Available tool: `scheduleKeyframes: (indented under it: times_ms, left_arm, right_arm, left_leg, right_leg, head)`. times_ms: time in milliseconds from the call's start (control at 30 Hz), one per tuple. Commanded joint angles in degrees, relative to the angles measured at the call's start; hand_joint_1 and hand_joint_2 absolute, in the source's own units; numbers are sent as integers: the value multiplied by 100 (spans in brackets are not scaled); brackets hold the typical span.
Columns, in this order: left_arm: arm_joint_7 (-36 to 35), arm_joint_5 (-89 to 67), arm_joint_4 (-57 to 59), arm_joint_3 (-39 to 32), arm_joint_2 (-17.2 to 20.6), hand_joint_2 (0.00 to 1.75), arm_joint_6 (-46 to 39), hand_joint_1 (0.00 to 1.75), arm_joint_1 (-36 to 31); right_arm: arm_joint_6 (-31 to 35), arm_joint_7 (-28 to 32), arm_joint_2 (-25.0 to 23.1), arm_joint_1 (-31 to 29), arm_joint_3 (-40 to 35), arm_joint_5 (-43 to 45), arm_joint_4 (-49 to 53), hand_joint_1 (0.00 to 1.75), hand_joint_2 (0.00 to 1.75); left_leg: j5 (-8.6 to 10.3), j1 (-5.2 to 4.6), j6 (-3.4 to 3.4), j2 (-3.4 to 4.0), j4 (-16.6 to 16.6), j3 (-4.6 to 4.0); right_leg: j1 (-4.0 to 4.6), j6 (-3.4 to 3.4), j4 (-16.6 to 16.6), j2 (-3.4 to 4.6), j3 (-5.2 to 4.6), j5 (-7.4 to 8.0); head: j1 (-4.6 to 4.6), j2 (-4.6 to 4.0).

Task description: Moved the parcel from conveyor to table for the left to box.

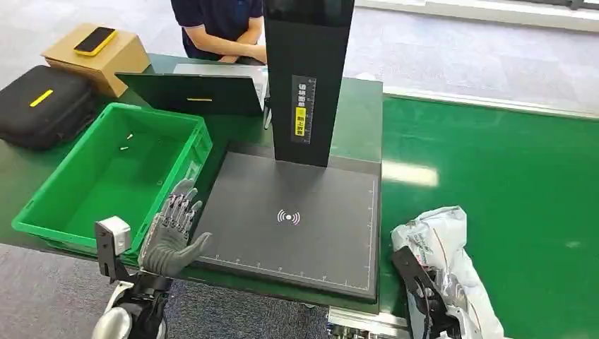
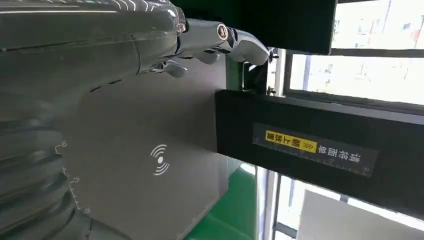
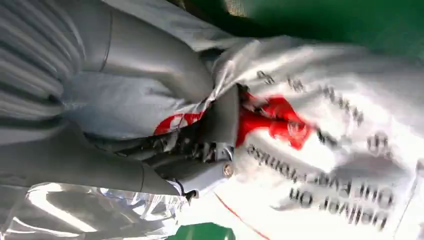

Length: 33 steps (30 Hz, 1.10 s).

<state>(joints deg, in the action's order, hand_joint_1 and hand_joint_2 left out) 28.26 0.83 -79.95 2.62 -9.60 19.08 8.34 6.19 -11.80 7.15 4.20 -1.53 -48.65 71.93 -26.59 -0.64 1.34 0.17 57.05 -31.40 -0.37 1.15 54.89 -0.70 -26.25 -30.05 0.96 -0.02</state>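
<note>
The parcel [image 1: 441, 244] is a crumpled white plastic bag with red and black print, lying on the green conveyor belt [image 1: 508, 183] at the lower right. My right hand [image 3: 200, 145] grips it, with fingers dug into the folds of the parcel [image 3: 330, 150]. In the head view the bag hides most of that hand. My left hand [image 1: 172, 233] hovers with fingers spread and nothing in it, at the near edge between the green crate [image 1: 42, 205] and the black scanning mat [image 1: 297, 191]. In the left wrist view, the left hand [image 2: 150, 45] reaches over the mat [image 2: 150, 200].
A black scanner post [image 1: 307, 78] rises from the back of the mat. Behind the crate are a dark panel [image 1: 191, 93], a black case [image 1: 42, 106] and a cardboard box [image 1: 106, 60] with a yellow phone [image 1: 95, 40]. A person [image 1: 219, 25] stands at the far side.
</note>
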Motion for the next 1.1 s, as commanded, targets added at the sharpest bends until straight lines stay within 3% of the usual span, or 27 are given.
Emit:
scheduleKeyframes:
  times_ms: [33, 67, 133, 167, 200, 233, 433, 500, 567, 600, 667, 733, 833, 933, 1000, 1067, 1100]
  left_arm:
    - [4, -48, 46, -130, 43, 175, 61, 0, -8]
    - [8, -50, 32, -140, 28, 175, 66, 0, -2]
    - [41, -55, 73, -145, -22, 175, 80, 0, -30]
    - [61, -65, 102, -138, -30, 175, 74, 0, -48]
    - [100, -71, 171, -104, -33, 175, 108, 0, -97]
    - [127, -82, 228, -82, -31, 175, 114, 0, -133]
    - [229, -72, 522, 49, 30, 175, 124, 0, -394]
    - [234, -63, 579, 64, 34, 175, 128, 0, -457]
    - [233, -52, 652, 81, 33, 175, 149, 0, -548]
    - [236, -54, 698, 86, 33, 175, 153, 0, -599]
    - [247, -76, 739, 95, 44, 175, 168, 0, -650]
    - [290, -119, 854, 155, 101, 175, 258, 0, -763]
    - [367, -156, 986, 214, 172, 175, 324, 0, -893]
    - [395, -129, 949, 194, 204, 175, 301, 0, -929]
    - [389, -115, 914, 183, 202, 175, 297, 0, -926]
    - [380, -80, 855, 173, 206, 175, 276, 0, -908]
    - [367, -41, 813, 162, 205, 175, 280, 0, -884]
  right_arm:
    - [888, 1024, -677, 58, 804, 145, 598, 175, 175]
    - [1012, 1101, -725, 79, 848, 183, 782, 175, 175]
    - [2149, 2004, -851, 85, 1038, 485, 1205, 175, 175]
    - [2162, 2006, -853, 99, 1062, 552, 1363, 175, 175]
    - [2763, 2769, -935, 97, 1157, 1088, 1681, 175, 175]
    - [2952, 2981, -940, 85, 1183, 1200, 1817, 175, 175]
    - [3381, 3897, -983, -103, 1047, 1794, 2530, 175, 175]
    - [3359, 3892, -934, -334, 905, 1620, 2410, 175, 175]
    - [3278, 3755, -852, -761, 636, 1280, 2081, 175, 175]
    - [2769, 3564, -652, -982, 278, 1004, 1815, 175, 175]
    - [2608, 3447, -633, -1270, 5, 626, 1470, 175, 175]
    - [1631, 3130, -236, -1733, -728, -237, 782, 175, 175]
    - [1021, 3155, 76, -2430, -1726, -1205, -220, 175, 175]
    - [586, 3222, 112, -3360, -2707, -1448, -1224, 175, 175]
    - [485, 3207, 88, -3655, -3002, -1427, -1518, 175, 175]
    - [69, 3460, -4, -4345, -3794, -1423, -2142, 175, 175]
    - [-88, 3557, -87, -4584, -4064, -1318, -2369, 175, 175]
  left_leg:
    - [1, 2, -14, 2, -4, -1]
    - [2, 0, -19, 1, -9, 3]
    - [0, 0, -11, 10, 0, -10]
    - [0, -2, -17, 13, -3, -7]
    - [2, -3, -13, 6, 0, -11]
    - [3, -3, -18, 6, -4, -8]
    - [6, -5, -18, 4, -6, -7]
    - [5, -6, -12, 10, -3, -11]
    - [8, -5, -19, 32, -6, -9]
    - [6, -3, -16, 26, -7, -6]
    - [9, -3, -17, 33, -8, -6]
    - [13, -3, -22, 45, -12, -2]
    - [13, 0, -20, 60, -14, 9]
    - [14, 1, -20, 74, -12, 9]
    - [20, -3, -25, 92, -13, 6]
    - [16, -2, -18, 56, -5, 1]
    - [15, -4, -24, 90, -3, 0]
  right_leg:
    - [1, -6, 1, 6, -2, -1]
    - [-1, -8, 0, 8, 1, 0]
    - [0, -5, 9, 14, -12, 0]
    - [-2, -7, 11, 19, -13, 0]
    - [-3, -5, 12, 10, -13, -1]
    - [-4, -7, 11, 12, -12, -1]
    - [-6, -7, 10, 10, -13, 0]
    - [-7, -4, 12, 13, -17, 2]
    - [-6, -7, 14, 38, -23, 10]
    - [-4, -5, 11, 32, -15, 8]
    - [-3, -5, 12, 38, -17, 12]
    - [-4, -6, 11, 52, -18, 19]
    - [0, -9, 9, 63, -12, 24]
    - [2, -8, 14, 76, -14, 27]
    - [-3, -14, 24, 95, -31, 35]
    - [-1, -11, 28, 57, -20, 21]
    - [-3, -14, 38, 92, -37, 27]
  head:
    - [2, -2]
    - [0, 0]
    - [0, -2]
    - [0, -2]
    - [2, -2]
    - [0, -2]
    - [-2, -2]
    - [-2, -2]
    - [0, 0]
    - [0, -2]
    - [2, 0]
    - [2, 0]
    - [0, -2]
    - [-2, -2]
    - [4, -2]
    - [-4, -2]
    - [0, -2]
